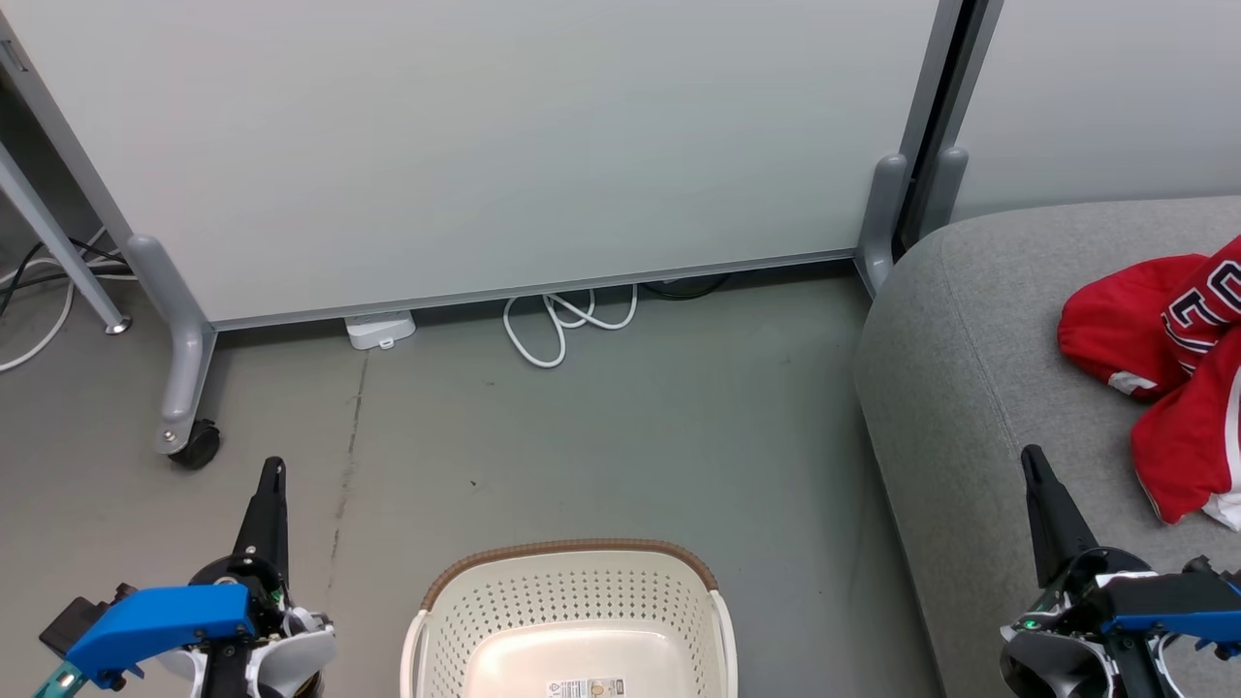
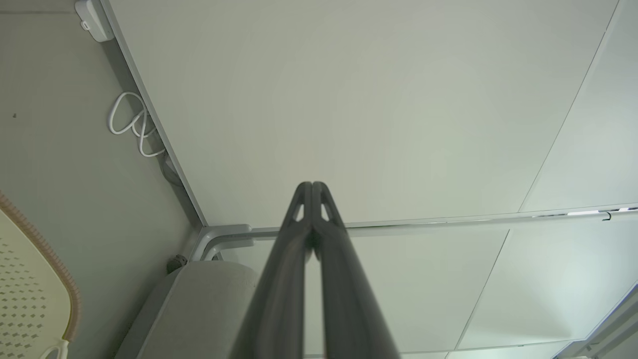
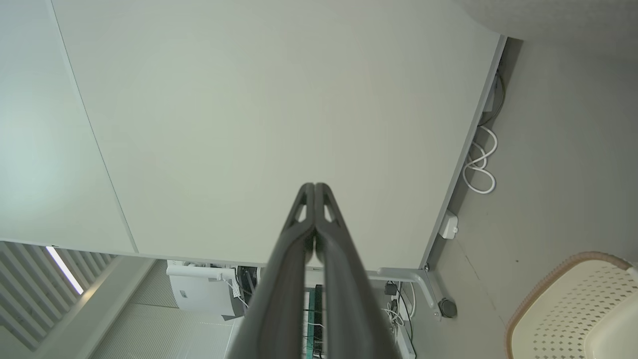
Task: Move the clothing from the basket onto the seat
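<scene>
Head view, looking down at the grey floor: the red jerseys (image 1: 1163, 359) lie crumpled together on the grey sofa (image 1: 970, 339) at the far right, white trim and dark lettering showing, one partly over the other. The cream basket (image 1: 572, 555) with its brown rim sits on the floor at the bottom middle, well apart from the jerseys, its pale bottom and a small label in sight. The left claw (image 1: 275, 467) hangs over the floor to the left of the basket, its two dark fingers pressed together, gripping nothing. The right claw (image 1: 1031, 456) hangs over the front edge of the sofa, near the jerseys but not touching them, pinched just as tight and bare. Both wrist views show the fingertips meeting. Behind them stands a pale partition panel (image 1: 485, 145) on a grey wheeled foot (image 1: 184, 388), with a looped white cable (image 1: 553, 330) and a small white box (image 1: 380, 330) on the floor under its lower edge.
</scene>
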